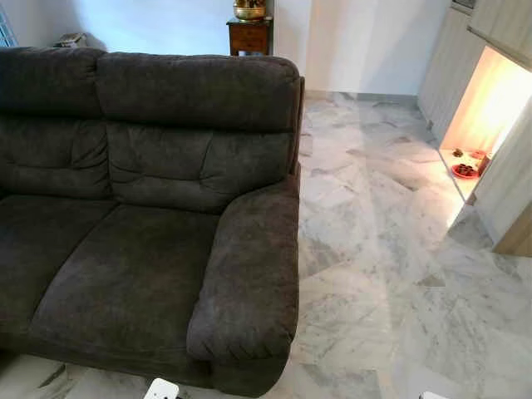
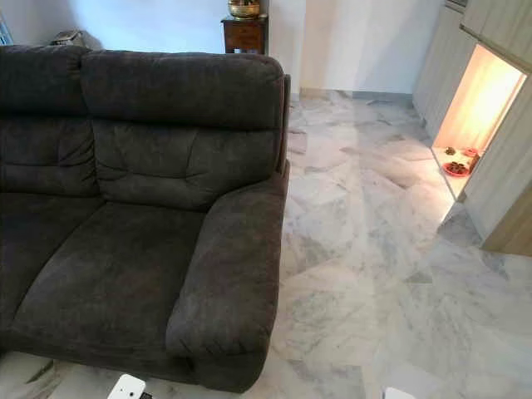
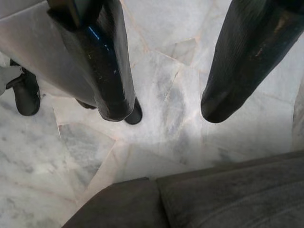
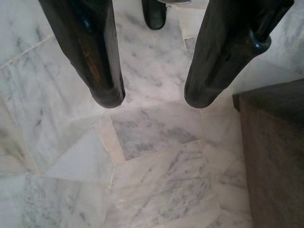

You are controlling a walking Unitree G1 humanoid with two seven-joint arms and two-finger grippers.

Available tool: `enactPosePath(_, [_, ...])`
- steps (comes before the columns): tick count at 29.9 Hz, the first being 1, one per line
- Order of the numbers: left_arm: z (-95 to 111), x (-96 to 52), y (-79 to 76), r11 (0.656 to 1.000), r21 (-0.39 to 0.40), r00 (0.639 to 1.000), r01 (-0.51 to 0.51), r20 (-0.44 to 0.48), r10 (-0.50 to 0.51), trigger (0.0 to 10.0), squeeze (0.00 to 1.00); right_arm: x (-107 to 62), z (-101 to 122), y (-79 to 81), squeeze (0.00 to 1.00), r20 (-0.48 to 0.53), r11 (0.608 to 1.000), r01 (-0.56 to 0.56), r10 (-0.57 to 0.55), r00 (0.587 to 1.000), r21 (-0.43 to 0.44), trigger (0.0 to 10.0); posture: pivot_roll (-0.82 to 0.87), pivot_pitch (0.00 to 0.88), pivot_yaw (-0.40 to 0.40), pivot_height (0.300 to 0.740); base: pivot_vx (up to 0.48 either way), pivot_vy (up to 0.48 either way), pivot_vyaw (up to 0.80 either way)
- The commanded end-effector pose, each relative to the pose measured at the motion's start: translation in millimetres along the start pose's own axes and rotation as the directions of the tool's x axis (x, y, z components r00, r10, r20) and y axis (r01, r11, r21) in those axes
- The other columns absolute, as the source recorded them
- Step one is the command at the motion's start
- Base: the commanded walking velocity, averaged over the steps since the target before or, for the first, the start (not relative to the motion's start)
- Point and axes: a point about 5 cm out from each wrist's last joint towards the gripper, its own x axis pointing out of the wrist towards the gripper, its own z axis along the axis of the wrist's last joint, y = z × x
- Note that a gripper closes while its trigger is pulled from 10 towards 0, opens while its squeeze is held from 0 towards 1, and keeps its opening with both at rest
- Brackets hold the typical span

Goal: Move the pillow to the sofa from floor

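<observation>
Dark grey plush covers the sofa [image 1: 141,208], which takes up the left of the head views; its left end is cut off by the frame. Two seat cushions and two back cushions show, with a fat armrest [image 1: 249,283] on its right end. Nothing lies on the seats.

Pale marble floor [image 1: 382,249] with grey veining spreads to the right of the sofa and back to a white wall. At the far right a lit niche [image 1: 486,108] glows orange between wood-grain panels; a small red dish [image 1: 464,171] sits at its base, with smaller items beside it too small to tell. Behind the sofa stands a wooden cabinet [image 1: 248,35] with a brass vessel [image 1: 248,10] on top, cropped by the top edge.

The pillow cannot be made out in any view, neither on the floor nor on the sofa.

Left gripper [image 3: 164,111] hangs over marble just beside the sofa's edge, its two black fingers spread apart with nothing between them. Dark shoe-like shapes [image 3: 26,92] stand on the floor beyond it, partly hidden behind one finger.

Right gripper [image 4: 154,97] also points down at bare marble, fingers parted and empty, a corner of the sofa at one side. A dark foot-like shape [image 4: 154,14] is cut off at the edge.
</observation>
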Motion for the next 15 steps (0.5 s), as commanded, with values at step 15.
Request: enactPosePath(15, [-20, -6.2, 8.7, 0.997, -0.059, 0.996, -0.040, -0.076, 0.036, 10.0, 0.00, -5.3, -17, 0.5, 0.00, -0.043, 1.000, 0.011, -0.011, 0.999, 0.000, 10.0, -0.07, 0.035, 0.043, 0.740, 0.000, 0.000, 0.00])
